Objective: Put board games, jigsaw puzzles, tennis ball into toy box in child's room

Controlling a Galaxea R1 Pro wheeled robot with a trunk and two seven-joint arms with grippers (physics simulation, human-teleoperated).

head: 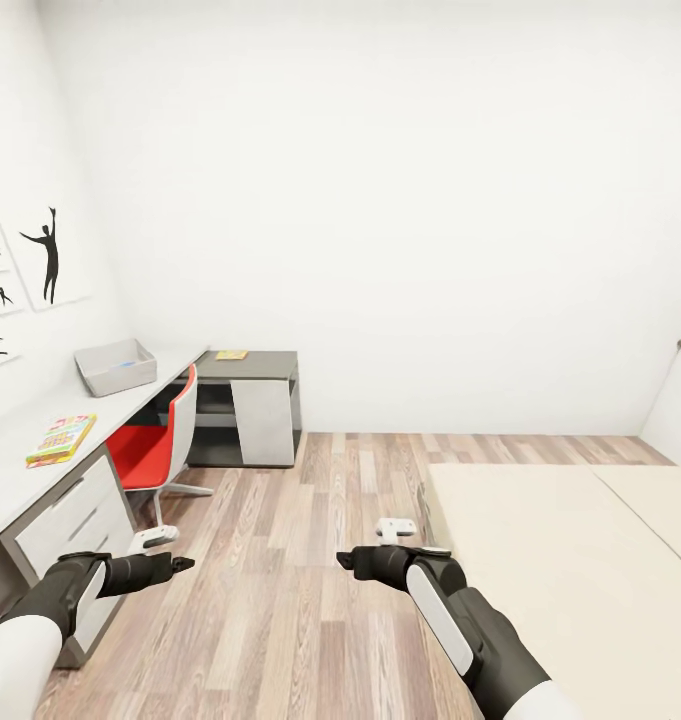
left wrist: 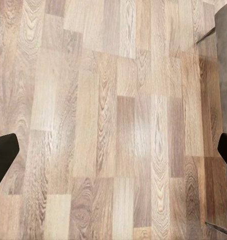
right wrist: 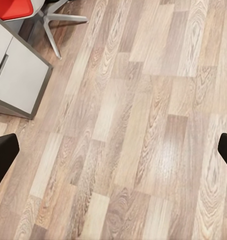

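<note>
Presently the robot stands on the wood-plank floor (head: 310, 560) between the bench (head: 20, 470) and the bed (head: 580, 580), carrying nothing. Left gripper (head: 180, 565): jaws spread, empty, as the left wrist view confirms with a fingertip (left wrist: 3, 155) at each edge over bare planks. Right gripper (head: 348, 560): likewise spread and empty.

Taking the toy box (head: 115, 367) as landmark: it sits at the far end of the bench against the wall. One jigsaw puzzle (head: 62, 438) lies on the bench nearer the robot than the toy box. A small colourful flat box (head: 231, 354) rests on the lower dark-grey cabinet section (head: 265, 362) beyond it; its identity cannot be confirmed. A red chair (head: 160, 440) stands in front of the toy box.

Risk: the chair and its splayed base obstruct the approach; driving in carelessly could strike it, or an arm could clip the bench edge. No games are seen on the visible stretch of mattress.
</note>
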